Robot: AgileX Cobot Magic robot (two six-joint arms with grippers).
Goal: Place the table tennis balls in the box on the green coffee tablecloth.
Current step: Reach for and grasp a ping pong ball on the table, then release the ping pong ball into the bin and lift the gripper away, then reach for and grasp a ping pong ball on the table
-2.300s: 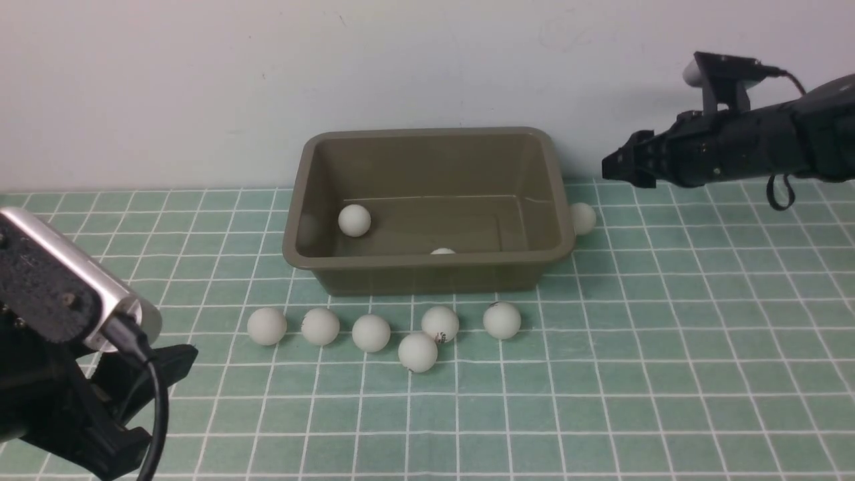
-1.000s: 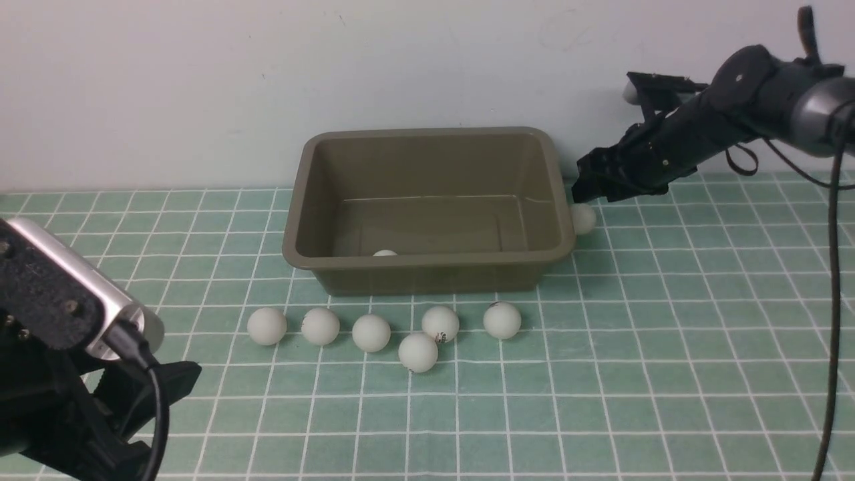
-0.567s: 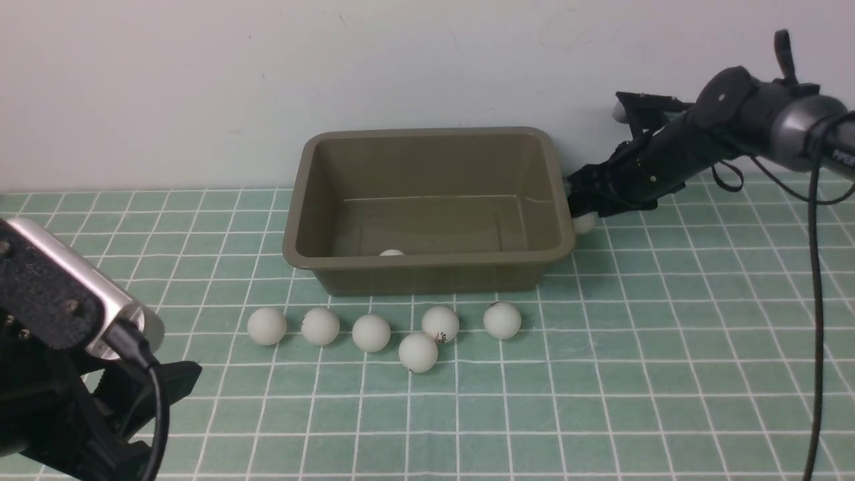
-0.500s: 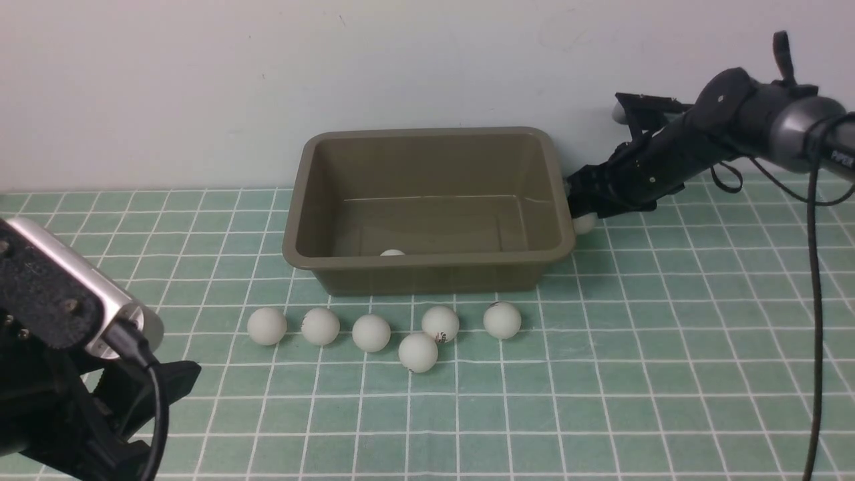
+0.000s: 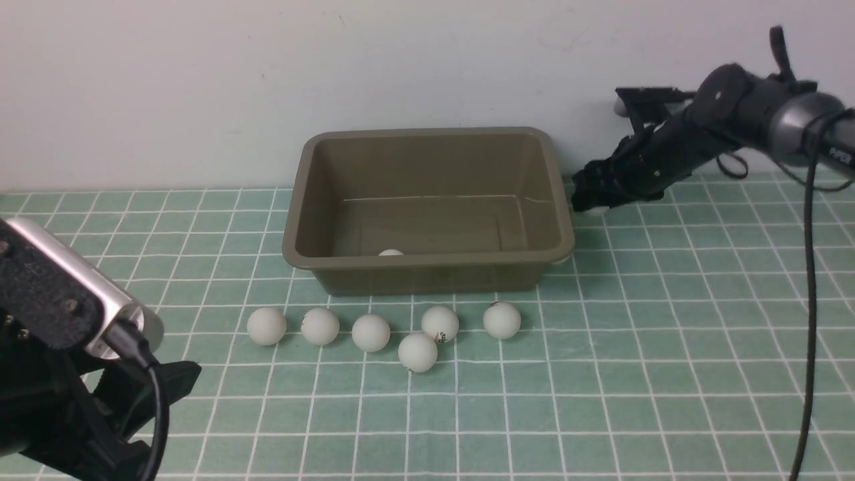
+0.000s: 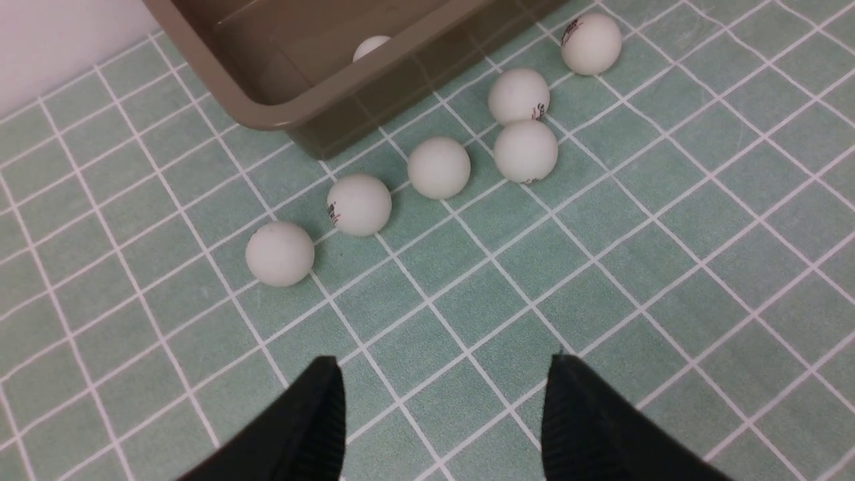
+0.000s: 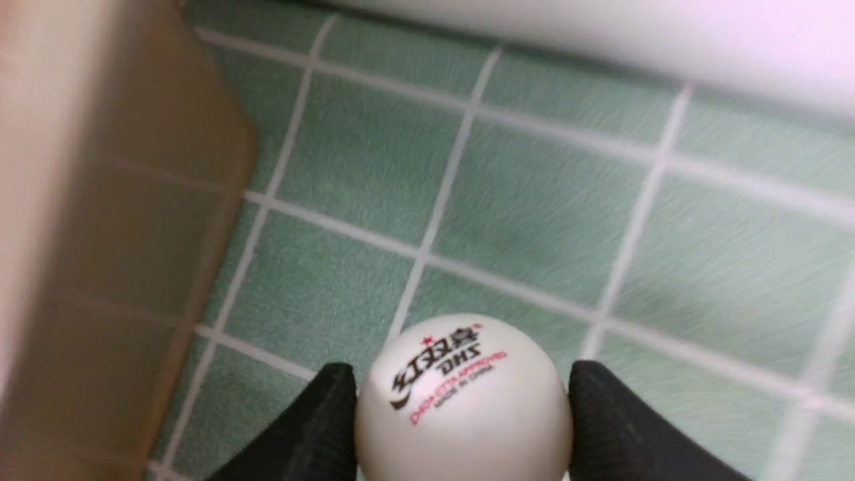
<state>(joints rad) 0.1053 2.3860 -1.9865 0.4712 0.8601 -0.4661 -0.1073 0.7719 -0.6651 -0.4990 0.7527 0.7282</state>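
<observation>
On the green coffee tablecloth (image 5: 668,334) stands the olive-brown box (image 5: 427,262), with one table tennis ball (image 5: 391,253) showing just above its near wall. Several more balls (image 5: 371,333) lie in a loose row in front of the box, and the left wrist view shows them too (image 6: 439,167). My right gripper (image 5: 589,199) hangs beside the box's right end, shut on a white ball with a printed logo (image 7: 461,414). That ball sits between both fingers (image 7: 314,427), a little above the cloth. My left gripper (image 6: 444,374) is open and empty over bare cloth near the front left.
A white wall runs close behind the box (image 7: 100,200) and the right gripper (image 7: 461,374). The right arm's black cable (image 5: 808,300) hangs down at the right. My left arm's silver wrist camera (image 5: 73,287) fills the near left corner.
My right gripper came down onto the ball beside the box's right end, shut on it and raised it a little. A ball inside the box rolled to the near wall. The left arm stayed still.
</observation>
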